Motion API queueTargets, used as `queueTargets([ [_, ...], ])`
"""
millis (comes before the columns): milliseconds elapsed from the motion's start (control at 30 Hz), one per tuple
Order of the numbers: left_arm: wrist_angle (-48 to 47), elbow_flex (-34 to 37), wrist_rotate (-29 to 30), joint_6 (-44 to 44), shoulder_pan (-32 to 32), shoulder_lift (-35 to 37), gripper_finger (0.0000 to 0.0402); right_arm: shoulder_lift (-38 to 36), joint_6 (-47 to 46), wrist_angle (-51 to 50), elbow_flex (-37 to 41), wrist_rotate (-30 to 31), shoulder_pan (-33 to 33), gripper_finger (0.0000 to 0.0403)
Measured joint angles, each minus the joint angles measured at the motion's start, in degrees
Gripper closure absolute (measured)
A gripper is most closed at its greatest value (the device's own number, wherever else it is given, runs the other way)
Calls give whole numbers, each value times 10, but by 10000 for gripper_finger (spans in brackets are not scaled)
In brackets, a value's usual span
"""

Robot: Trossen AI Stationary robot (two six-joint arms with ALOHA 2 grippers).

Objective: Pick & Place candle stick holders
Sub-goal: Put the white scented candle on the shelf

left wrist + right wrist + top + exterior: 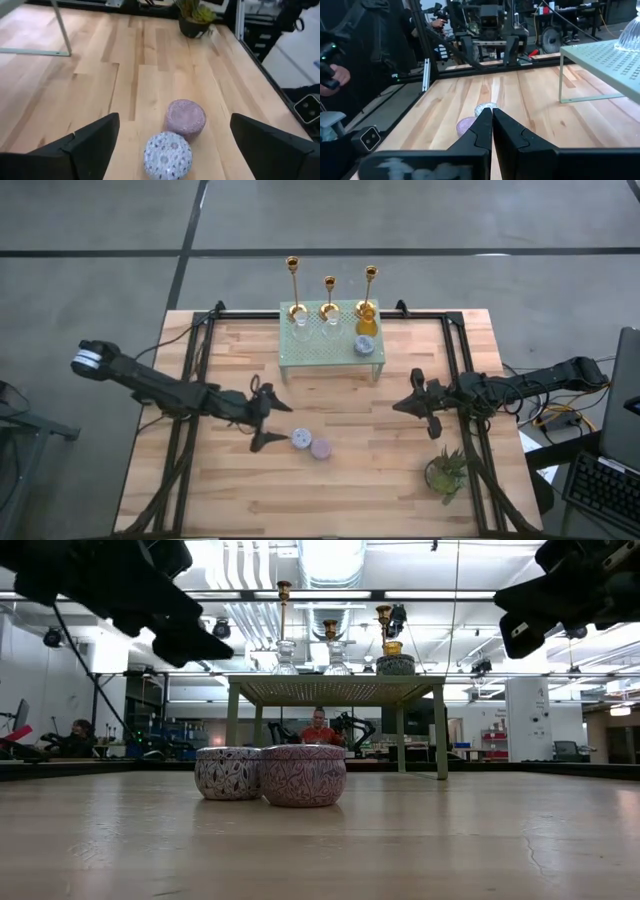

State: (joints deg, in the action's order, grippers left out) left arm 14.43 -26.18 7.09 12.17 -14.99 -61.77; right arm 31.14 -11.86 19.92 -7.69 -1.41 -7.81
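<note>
Three gold candle stick holders point(293, 280) point(329, 295) point(371, 288) stand upright by their round bases on the far part of a pale green perforated stand point(320, 355); the middle one is shorter. They also show in the low view point(284, 610) point(330, 635) point(383, 620). My left gripper point(283, 420) is open above the table's middle, pointing at two small round tins; its fingers spread wide in the left wrist view point(175, 120). My right gripper point(400, 404) is shut and empty above the table on the right, its tips together in the right wrist view point(492, 112).
A white patterned tin point(301, 438) and a purple tin point(321, 448) sit side by side on the table. An amber jar point(366, 325), a grey-blue tin point(363, 346) and clear glass pieces point(300, 330) share the stand. A potted plant point(446, 472) stands near right.
</note>
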Motion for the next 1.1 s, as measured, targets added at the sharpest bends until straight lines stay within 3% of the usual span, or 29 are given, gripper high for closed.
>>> queueTargets([
  [600, -31, -80, 11, -20, -17, -217, 17, 2, 56, 0, 5, 46, 0, 394],
  [1100, -24, -103, 14, 5, -18, -295, 17, 2, 54, 0, 6, 46, 0, 394],
])
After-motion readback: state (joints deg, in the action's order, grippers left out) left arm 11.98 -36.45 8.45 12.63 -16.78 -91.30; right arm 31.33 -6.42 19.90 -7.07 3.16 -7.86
